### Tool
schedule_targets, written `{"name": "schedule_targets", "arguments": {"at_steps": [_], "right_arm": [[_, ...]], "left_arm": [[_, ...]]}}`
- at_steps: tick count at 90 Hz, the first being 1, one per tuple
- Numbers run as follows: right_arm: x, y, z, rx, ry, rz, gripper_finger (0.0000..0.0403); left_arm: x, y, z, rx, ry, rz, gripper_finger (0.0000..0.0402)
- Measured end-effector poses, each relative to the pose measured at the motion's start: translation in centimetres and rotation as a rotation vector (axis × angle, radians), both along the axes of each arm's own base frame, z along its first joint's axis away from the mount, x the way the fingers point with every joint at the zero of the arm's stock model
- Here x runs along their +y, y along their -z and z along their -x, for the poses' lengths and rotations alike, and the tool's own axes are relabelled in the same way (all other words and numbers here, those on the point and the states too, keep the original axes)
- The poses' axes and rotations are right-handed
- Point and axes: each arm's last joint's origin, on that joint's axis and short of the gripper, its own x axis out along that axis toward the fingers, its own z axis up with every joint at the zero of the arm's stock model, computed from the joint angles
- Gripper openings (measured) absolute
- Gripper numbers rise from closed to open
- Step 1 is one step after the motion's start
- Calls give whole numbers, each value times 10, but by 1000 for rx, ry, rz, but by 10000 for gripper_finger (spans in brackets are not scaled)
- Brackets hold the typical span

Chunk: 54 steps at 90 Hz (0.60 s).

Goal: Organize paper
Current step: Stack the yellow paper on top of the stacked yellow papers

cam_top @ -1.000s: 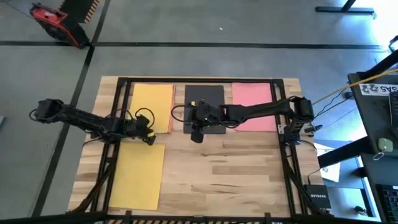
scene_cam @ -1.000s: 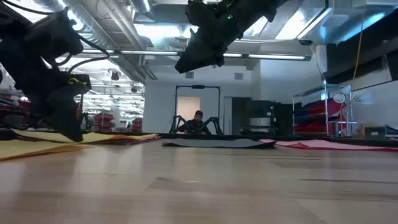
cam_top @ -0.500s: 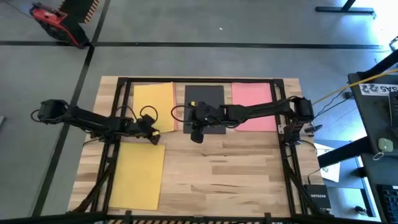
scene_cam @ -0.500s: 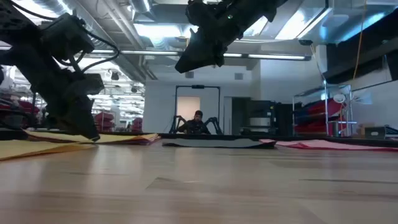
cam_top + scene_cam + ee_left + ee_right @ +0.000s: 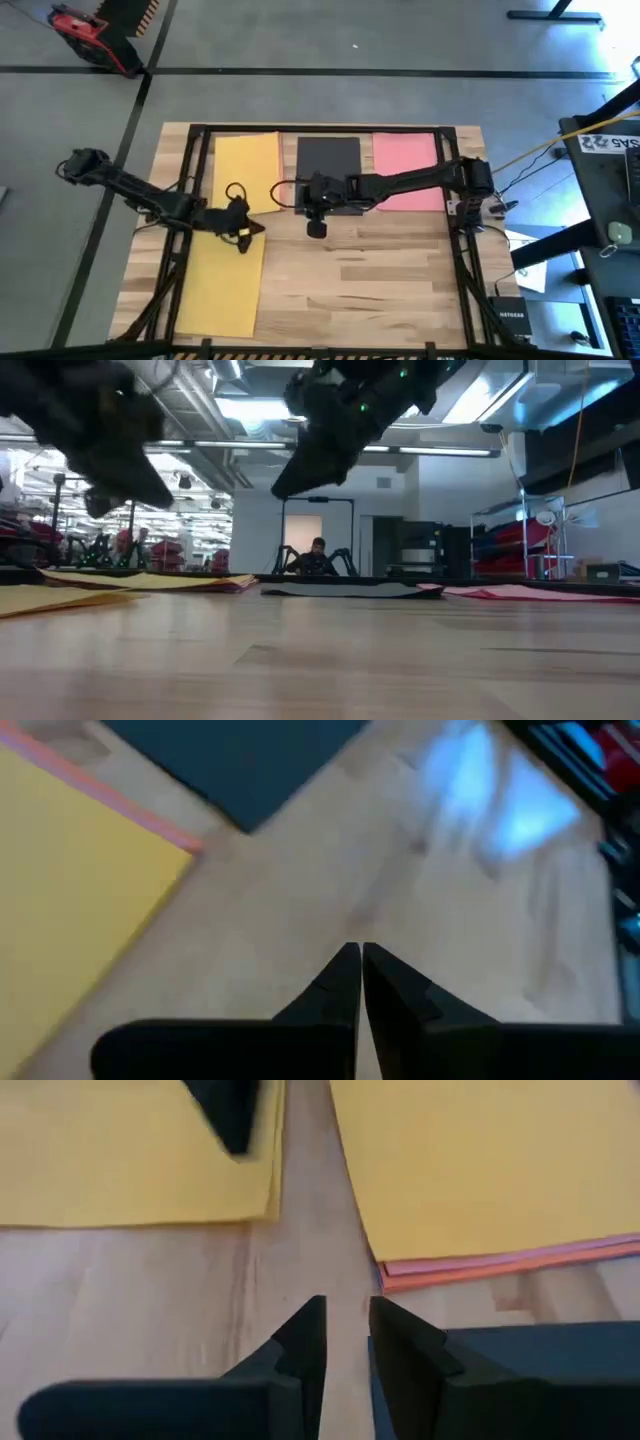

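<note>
Four coloured areas of paper lie flat on the wooden table: a yellow sheet point(image 5: 245, 165) at the far left with pink and orange edges point(image 5: 500, 1265) showing under it, a black sheet point(image 5: 328, 160), a pink sheet point(image 5: 405, 165), and a second yellow sheet point(image 5: 222, 285) at the near left. My left gripper point(image 5: 243, 236) is shut and hangs above the far right corner of the near yellow sheet. My right gripper point(image 5: 316, 228) hovers just off the black sheet's near edge point(image 5: 530, 1370), its fingers a narrow gap apart with nothing between them.
Bare wood point(image 5: 370, 290) covers the table's near right half. A dark frame rail point(image 5: 455, 260) runs along the right side and another point(image 5: 170, 260) along the left. Beyond the table, a person sits in the room point(image 5: 318, 555).
My left gripper has risen off the far yellow sheet and gone toward the table's near edge and a little to the right. My right gripper has shifted slightly toward the near edge. The sheets lie as before.
</note>
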Motion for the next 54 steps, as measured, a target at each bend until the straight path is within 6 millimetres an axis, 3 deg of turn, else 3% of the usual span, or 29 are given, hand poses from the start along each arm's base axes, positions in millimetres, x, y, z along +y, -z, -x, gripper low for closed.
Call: {"name": "schedule_targets", "arguments": {"at_steps": [16,32,54], "right_arm": [[0,6,-10,0,-18,-4,70],[3,0,-39,-49,-61,-4,70],[2,16,-70,37,-95,30,80]], "left_arm": [[-16,-4,20,-26,-12,-1,0],[-24,-8,40,-64,-34,4,0],[-30,-3,58,-16,-6,23,0]]}}
